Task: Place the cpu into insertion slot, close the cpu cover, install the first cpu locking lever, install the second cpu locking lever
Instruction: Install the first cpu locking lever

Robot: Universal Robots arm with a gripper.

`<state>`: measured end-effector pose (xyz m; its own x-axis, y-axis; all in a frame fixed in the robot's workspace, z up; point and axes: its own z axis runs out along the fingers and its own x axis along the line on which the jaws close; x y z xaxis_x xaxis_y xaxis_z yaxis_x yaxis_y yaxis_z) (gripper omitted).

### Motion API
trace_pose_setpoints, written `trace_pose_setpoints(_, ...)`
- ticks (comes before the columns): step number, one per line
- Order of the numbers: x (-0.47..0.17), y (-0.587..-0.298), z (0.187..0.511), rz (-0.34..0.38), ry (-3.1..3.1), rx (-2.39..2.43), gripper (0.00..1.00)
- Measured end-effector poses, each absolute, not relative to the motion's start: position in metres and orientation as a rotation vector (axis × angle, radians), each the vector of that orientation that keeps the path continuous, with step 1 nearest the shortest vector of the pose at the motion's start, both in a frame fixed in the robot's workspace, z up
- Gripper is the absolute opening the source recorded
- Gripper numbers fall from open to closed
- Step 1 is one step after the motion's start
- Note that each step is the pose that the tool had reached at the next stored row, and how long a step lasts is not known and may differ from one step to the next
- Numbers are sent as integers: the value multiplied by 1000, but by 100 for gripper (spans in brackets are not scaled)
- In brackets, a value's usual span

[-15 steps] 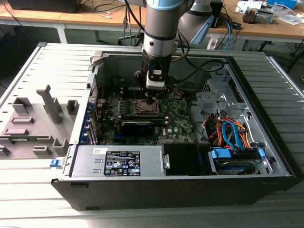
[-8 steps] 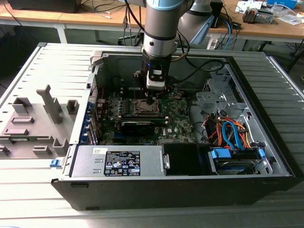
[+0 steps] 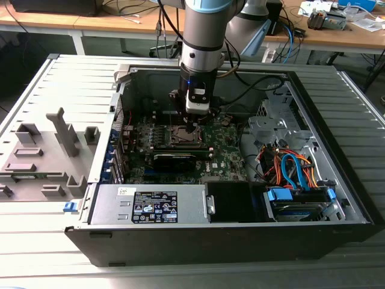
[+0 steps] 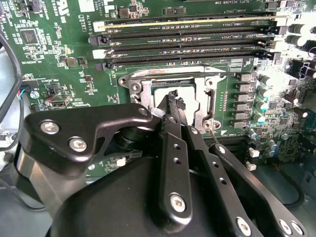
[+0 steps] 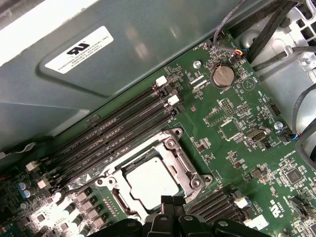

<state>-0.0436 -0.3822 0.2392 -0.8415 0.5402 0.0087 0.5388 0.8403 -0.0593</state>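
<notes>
- Exterior view: the gripper [image 3: 191, 127] hangs inside the open computer case [image 3: 337, 150], over the insertion slot [image 3: 179, 138] at mid-motherboard [image 3: 225, 158].
- Second wrist view: the gripper [image 4: 174, 101] is pinched together, empty, at the insertion slot [image 4: 148, 74] edge.
- First wrist view: the cpu [image 5: 148, 180] sits in the insertion slot [image 5: 170, 147], with memory slots [image 5: 123, 123] alongside.

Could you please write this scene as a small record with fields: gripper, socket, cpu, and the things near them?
gripper: shut, tips over the edge of the insertion slot
insertion slot: silver metal frame on the green motherboard
cpu: silver square, lying flat inside the frame
memory slots: long dark slots on both sides of the socket, one holding a memory module
computer case: open side up
</notes>
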Motion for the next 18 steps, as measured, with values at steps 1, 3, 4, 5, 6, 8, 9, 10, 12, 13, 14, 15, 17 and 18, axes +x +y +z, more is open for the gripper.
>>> trace_pose_setpoints(1,-44,-382,239,85,-2990,-876,11)
trace_pose_setpoints(3,-44,-382,239,85,-2991,-873,11)
trace_pose_setpoints(4,-44,-382,239,85,-2991,-871,11)
trace_pose_setpoints(5,-44,-382,239,85,-2991,-870,11)
trace_pose_setpoints(6,-44,-382,239,85,-2992,-870,11)
trace_pose_setpoints(8,-44,-382,239,85,-2993,-867,11)
trace_pose_setpoints(9,-44,-382,239,85,-2993,-866,11)
trace_pose_setpoints(10,-44,-382,239,85,-2993,-865,11)
trace_pose_setpoints(12,-44,-382,239,85,-2994,-862,11)
trace_pose_setpoints(13,-44,-382,239,85,-2994,-861,11)
trace_pose_setpoints(14,-44,-382,239,85,-2995,-860,11)
trace_pose_setpoints(15,-44,-382,239,85,-2995,-859,11)
trace_pose_setpoints(17,-44,-382,239,85,-2996,-856,11)
trace_pose_setpoints(18,-44,-382,239,85,-2996,-855,11)
